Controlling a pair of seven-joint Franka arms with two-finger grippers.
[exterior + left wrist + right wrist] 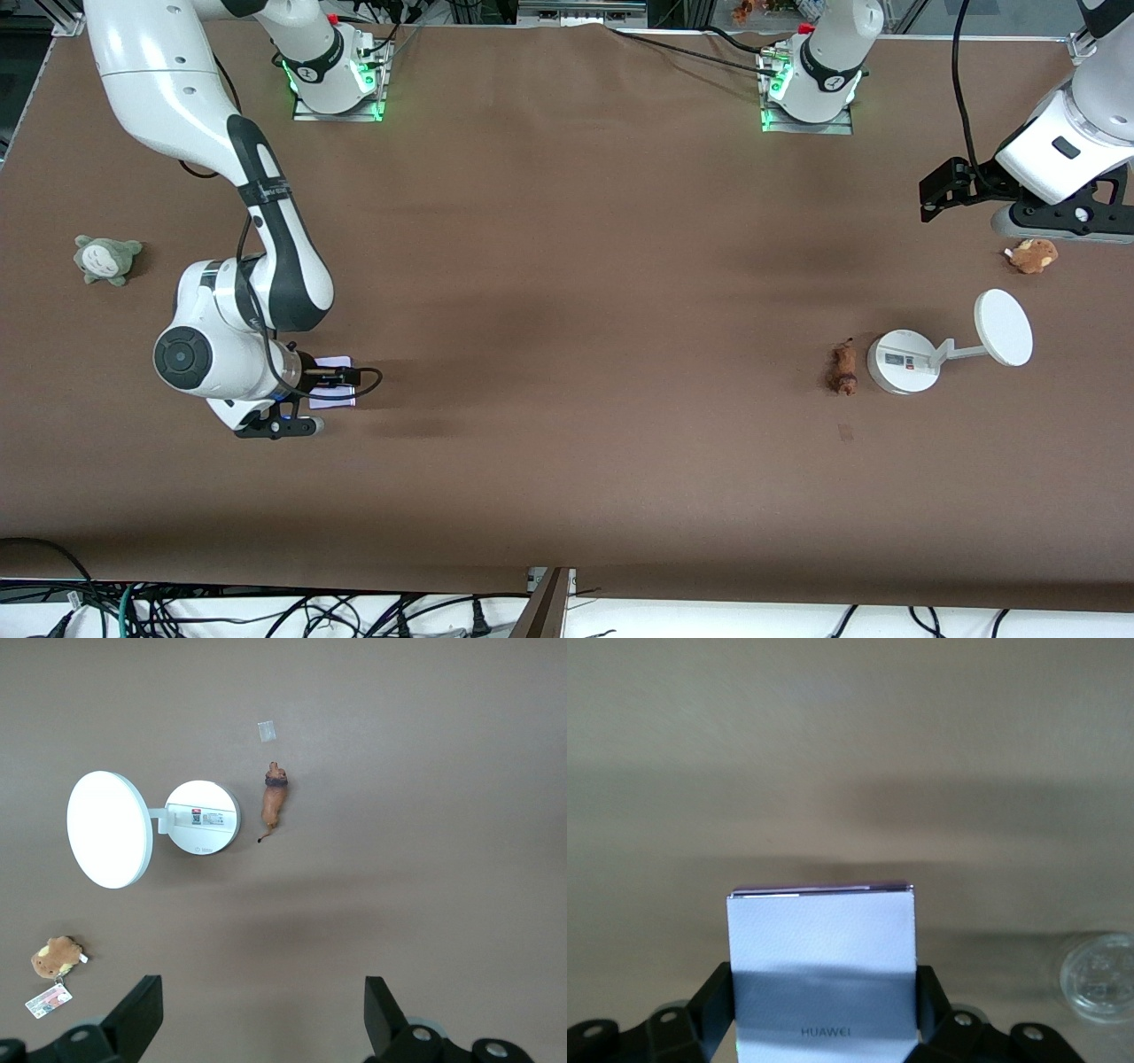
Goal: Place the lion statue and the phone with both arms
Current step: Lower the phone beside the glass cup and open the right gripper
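The phone (822, 948) is a pale lavender-white slab, also visible in the front view (335, 362). My right gripper (330, 383) is shut on its two long edges and holds it low over the table toward the right arm's end; in the right wrist view the right gripper (824, 992) has a finger pressed against each side. The lion statue (842, 369) lies on the table beside a white stand, and shows in the left wrist view (275, 802). My left gripper (941, 190) is open and empty, high over the left arm's end, its jaws wide apart (263, 1014).
A white round-based stand (904, 361) with a disc (1003, 327) sits next to the lion. A brown plush with a card tag (1032, 255) lies farther from the camera. A grey plush (106, 258) lies at the right arm's end. A small tape mark (844, 432) is nearer the camera than the lion.
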